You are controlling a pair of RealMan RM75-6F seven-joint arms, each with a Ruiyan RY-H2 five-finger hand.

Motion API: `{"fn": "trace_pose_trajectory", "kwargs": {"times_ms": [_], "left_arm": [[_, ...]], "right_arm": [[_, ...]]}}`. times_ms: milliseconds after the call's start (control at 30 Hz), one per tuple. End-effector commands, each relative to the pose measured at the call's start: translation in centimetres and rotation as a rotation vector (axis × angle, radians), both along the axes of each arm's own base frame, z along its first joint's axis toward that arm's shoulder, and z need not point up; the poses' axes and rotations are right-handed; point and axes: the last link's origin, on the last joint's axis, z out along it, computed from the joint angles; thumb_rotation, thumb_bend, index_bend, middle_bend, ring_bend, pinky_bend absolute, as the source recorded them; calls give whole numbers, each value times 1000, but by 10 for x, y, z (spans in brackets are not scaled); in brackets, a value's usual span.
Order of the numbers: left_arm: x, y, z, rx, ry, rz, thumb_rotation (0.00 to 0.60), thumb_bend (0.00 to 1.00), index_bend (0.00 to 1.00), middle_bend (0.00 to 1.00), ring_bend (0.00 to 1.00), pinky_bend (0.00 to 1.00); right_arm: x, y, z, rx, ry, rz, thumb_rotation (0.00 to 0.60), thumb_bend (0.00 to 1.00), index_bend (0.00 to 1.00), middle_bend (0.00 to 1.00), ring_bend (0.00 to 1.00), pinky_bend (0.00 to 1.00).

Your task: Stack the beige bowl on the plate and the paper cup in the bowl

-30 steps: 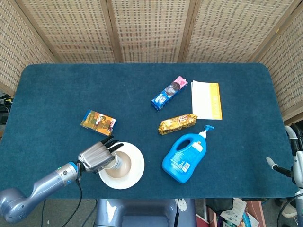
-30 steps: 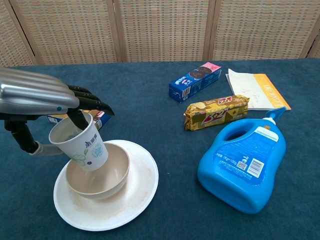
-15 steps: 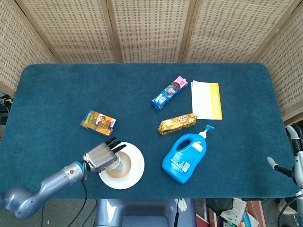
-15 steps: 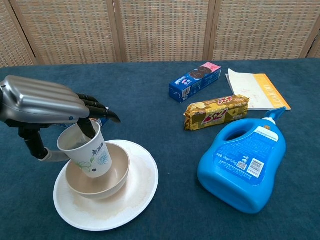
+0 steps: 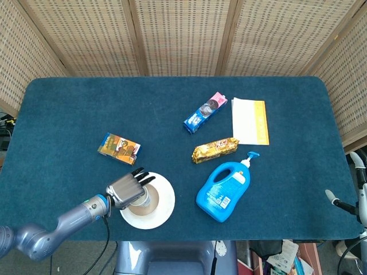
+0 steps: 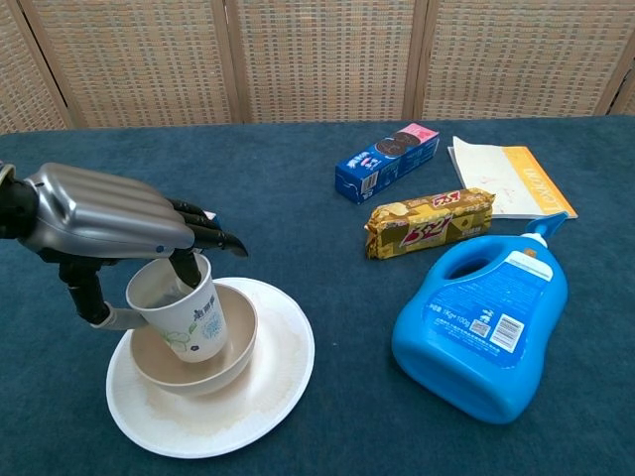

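A white plate lies at the front left of the blue table, with the beige bowl sitting on it. The paper cup, white with a blue-green print, is tilted inside the bowl. My left hand holds the cup by its rim, with a finger inside and the thumb outside. In the head view the hand covers part of the cup and bowl. Only a bit of my right arm shows at the head view's right edge; its hand is partly in sight.
A blue detergent bottle lies right of the plate. Behind it are a gold snack pack, a blue cookie box and a white-and-yellow booklet. A small orange box lies behind my left hand.
My left hand has lowered the tilted cup into the bowl. The hand has shifted down and slightly right.
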Motion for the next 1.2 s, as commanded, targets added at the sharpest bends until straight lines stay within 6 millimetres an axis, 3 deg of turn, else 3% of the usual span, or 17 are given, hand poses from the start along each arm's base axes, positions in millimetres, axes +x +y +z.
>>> {"fn": "trace_pose_trajectory", "kwargs": {"times_ms": [33,233,500,967,1200], "left_arm": [[2,1,0,1,27,-13,600,402,610,0,0,1],[6,3,2,6,68,-24,600,402,602,0,0,0],[9,4,0,25,91,-38,600,395,458,0,0,0],[12,2,8,52,28,-19,600,389,438,0,0,0],[0,-2,16,42,58,-6,600,389,438,0,0,0]], "right_arm": [[0,0,0,0,-1,0,600,150,0,0,0,0],[-1,0,1,-6,-4,1,600,149,0,0,0,0],[0,0,2,-17,-5,5,600,149,0,0,0,0],[0,1,1,-18,-5,11,600,149,0,0,0,0],[2,1,3,-26,-8,19,600,149,0,0,0,0]]}}
